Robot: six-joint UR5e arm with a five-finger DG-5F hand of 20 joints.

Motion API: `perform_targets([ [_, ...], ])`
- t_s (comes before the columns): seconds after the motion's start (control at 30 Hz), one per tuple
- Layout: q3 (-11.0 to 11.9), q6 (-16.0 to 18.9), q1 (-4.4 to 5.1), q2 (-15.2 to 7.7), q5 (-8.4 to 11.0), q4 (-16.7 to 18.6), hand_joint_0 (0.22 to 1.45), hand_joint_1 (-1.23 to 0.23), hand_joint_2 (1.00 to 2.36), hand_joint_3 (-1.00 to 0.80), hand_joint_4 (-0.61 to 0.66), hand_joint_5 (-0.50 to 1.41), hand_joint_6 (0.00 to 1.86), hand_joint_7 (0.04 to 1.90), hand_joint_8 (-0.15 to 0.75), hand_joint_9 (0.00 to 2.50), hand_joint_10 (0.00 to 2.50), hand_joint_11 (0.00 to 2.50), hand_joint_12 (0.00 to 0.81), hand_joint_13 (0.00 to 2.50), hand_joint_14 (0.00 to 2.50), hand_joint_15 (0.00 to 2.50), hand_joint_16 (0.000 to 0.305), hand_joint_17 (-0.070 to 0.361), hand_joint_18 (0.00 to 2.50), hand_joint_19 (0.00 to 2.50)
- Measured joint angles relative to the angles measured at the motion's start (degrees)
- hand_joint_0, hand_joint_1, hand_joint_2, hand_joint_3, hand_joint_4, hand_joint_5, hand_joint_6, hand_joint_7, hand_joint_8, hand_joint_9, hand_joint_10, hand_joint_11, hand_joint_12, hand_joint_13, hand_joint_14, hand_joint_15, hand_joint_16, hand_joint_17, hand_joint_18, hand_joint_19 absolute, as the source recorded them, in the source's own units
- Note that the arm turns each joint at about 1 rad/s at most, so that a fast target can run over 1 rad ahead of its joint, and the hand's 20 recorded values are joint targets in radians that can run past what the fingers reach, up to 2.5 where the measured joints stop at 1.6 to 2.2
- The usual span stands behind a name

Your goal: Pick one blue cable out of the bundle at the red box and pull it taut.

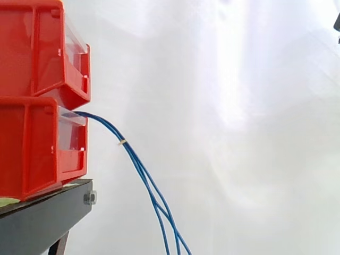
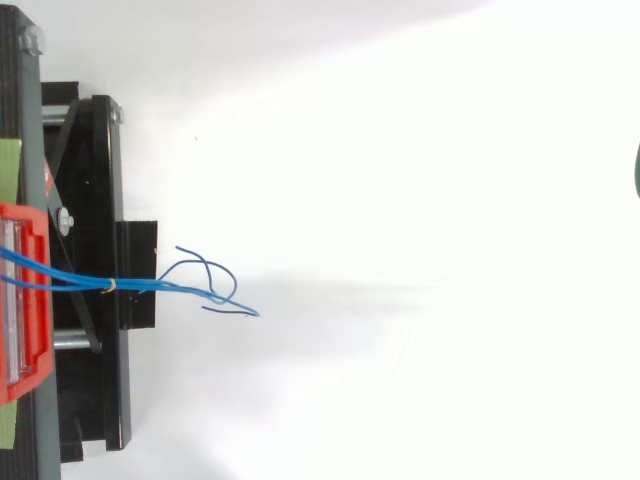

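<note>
Fingers: wide, narrow or holding something, I could not tell.
Task's thing: the blue cables (image 1: 139, 167) came out of the front of the lower red box (image 1: 32, 149), arched over and hung slack past the edge of the black worktop (image 1: 42, 218).
Tie: a small pale band (image 1: 122, 142) cinched the cables together just beyond the box.
Loose ends: seen from above, the loose ends (image 2: 215, 290) fanned out and curled over one another just past the worktop's edge.
Step in hand: none of the cables was singled out or taut, so by my reckoning the picking was not yet begun.
Risk, wrong catch: below the band the strands ran touching, so closing there could take two instead of one.
Risk, drag: the band held them as one, so a pull on a single strand would likely haul its neighbours along.
Risk, box: a hard pull might slide the red box forward, since it sat right at the worktop's front edge.
Hidden: where the cables were fastened inside the box.
Cut off: their lower ends, in the side view.
Hard to make out: how many strands there were, and which crossing end belonged to which.
Unclear: a dark sliver (image 1: 338, 24) at the right edge, too little of it to name.
</note>
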Motion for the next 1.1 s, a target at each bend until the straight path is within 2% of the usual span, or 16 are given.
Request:
perform_targets([
  [0.1, 0.0, 0.0, 0.02, 0.0, 0.0, 0.0, 0.5, -0.71, 1.0, -0.5, 0.26, -0.18, 0.5, 0.88, 0.363, 0.55, 0.02, 0.82, 0.465, 0.65, 0.01, 0.34, 0.064, 0.144, 0.67, 0.43],
  [0.2, 0.0, 0.0, 0.02, 0.0, 0.0, 0.0, 0.49, -0.73, 1.0, -0.5, 0.27, -0.19, 0.5, 0.88, 0.361, 0.44, 0.01, 0.71, 0.464, 0.62, 0.01, 0.34, 0.065, 0.147, 0.67, 0.43],
  [0.67, 0.0, 0.0, 0.02, 0.0, 0.04, -0.2, 0.5, -0.71, 1.0, -0.5, 0.28, -0.19, 0.5, 0.88, 0.372, 0.53, 0.02, 0.73, 0.471, 0.62, 0.01, 0.33, 0.066, 0.148, 0.66, 0.43],
  [0.87, 0.0, 0.0, 0.09, 0.0, -0.04, -2.5, 0.5, -0.71, 1.0, -0.5, 0.29, -0.18, 0.5, 0.88, 0.376, 0.56, 0.02, 0.73, 0.474, 0.65, 0.01, 0.34, 0.065, 0.147, 0.67, 0.44],
  [1.0, 0.0, -0.2, 0.25, 0.0, 0.02, -5.0, 0.54, -0.71, 1.0, -0.45, 0.29, -0.16, 0.5, 1.07, 0.369, 0.57, 0.02, 0.72, 0.461, 0.63, 0.01, 0.33, 0.062, 0.14, 0.65, 0.45],
  [1.1, 0.0, -0.8, 0.5, 0.0, 0.14, -6.4, 0.55, -0.72, 1.01, -0.42, 0.27, -0.16, 0.5, 1.12, 0.367, 0.56, 0.02, 0.72, 0.459, 0.63, 0.01, 0.33, 0.061, 0.138, 0.65, 0.44],
])
